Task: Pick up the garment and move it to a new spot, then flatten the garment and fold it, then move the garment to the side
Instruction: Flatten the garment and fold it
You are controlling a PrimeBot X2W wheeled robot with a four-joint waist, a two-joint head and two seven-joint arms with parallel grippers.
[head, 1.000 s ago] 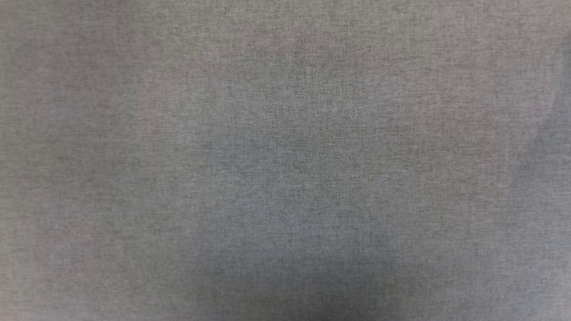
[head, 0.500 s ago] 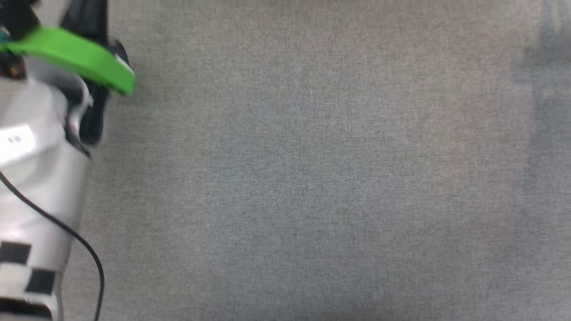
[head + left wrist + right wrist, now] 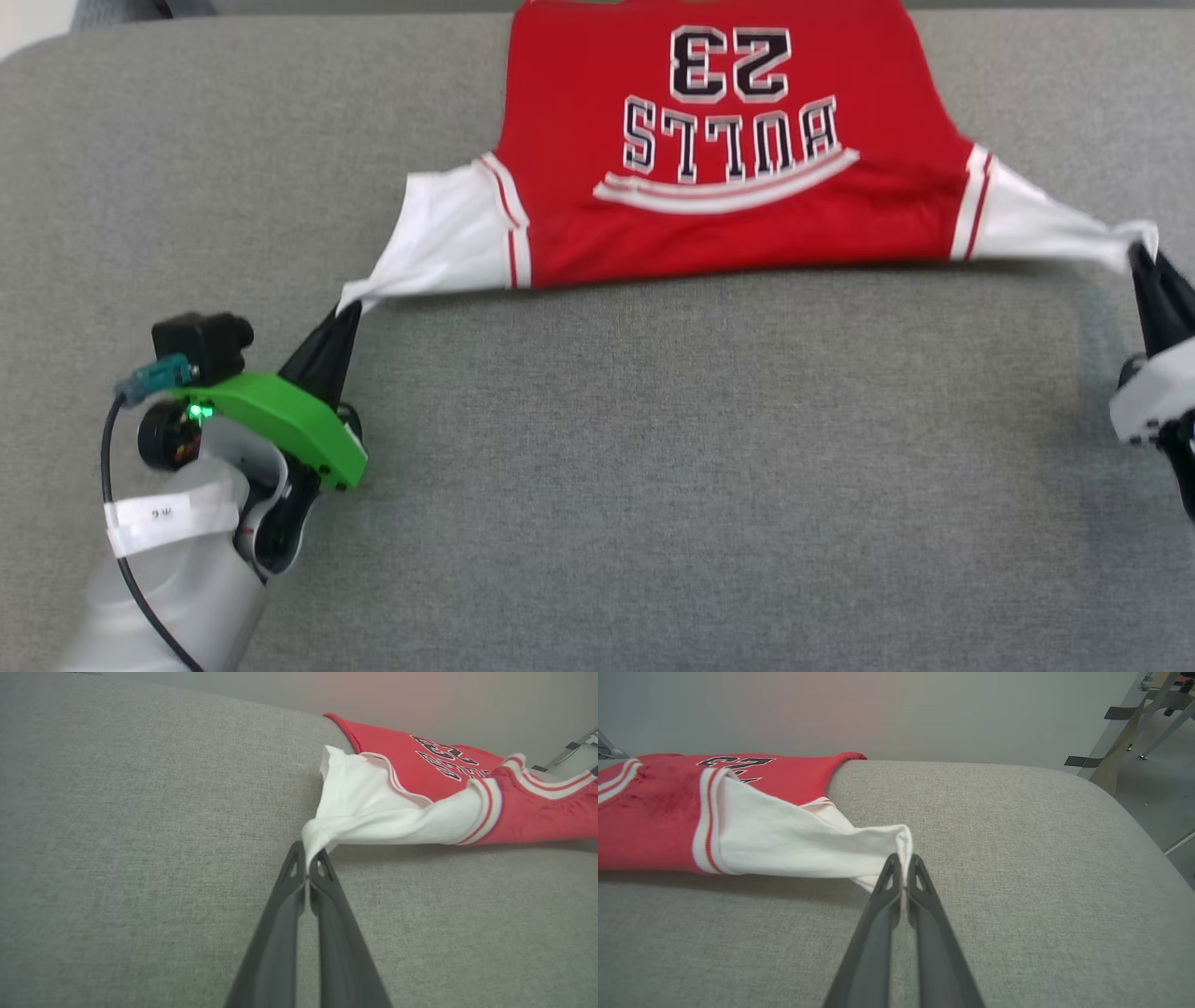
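The garment [image 3: 728, 159], a red jersey with white sleeves and upside-down block lettering, is stretched across the far part of the grey surface, its far end hanging over the back edge. My left gripper [image 3: 347, 313] is shut on the tip of its left white sleeve [image 3: 355, 812]. At the right edge my right gripper [image 3: 1141, 254] is shut on the other white sleeve [image 3: 794, 844]. Both sleeves are pulled taut and lifted off the surface. In each wrist view the gripper [image 3: 307, 857] [image 3: 903, 861] pinches white cloth between its tips.
The grey fabric surface [image 3: 709, 467] stretches wide and bare in front of the garment, with rounded corners at the back left [image 3: 56, 56]. Beyond its right edge stand metal legs [image 3: 1157, 714] on the floor.
The head camera has swung: earlier it showed bare grey fabric, then my left forearm at the left edge. Now the garment and both grippers holding its sleeves are in view.
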